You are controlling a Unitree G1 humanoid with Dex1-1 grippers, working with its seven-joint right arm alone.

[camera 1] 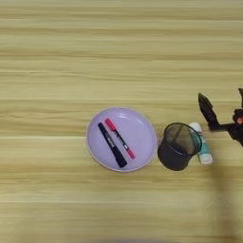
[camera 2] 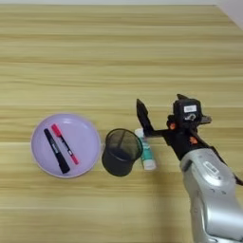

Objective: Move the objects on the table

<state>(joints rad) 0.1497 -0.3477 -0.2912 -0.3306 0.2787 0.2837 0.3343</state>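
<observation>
I can read no text, brand or number anywhere. The glue stick [camera 2: 146,152], just right of centre, carries a green label, but no lettering on it can be made out. A small white tag sits on top of my hand [camera 2: 160,115] at centre right, and whatever is printed on it is too small to tell. The black marker [camera 2: 56,150] at lower left shows faint pale marks along its barrel that I cannot read either.
</observation>
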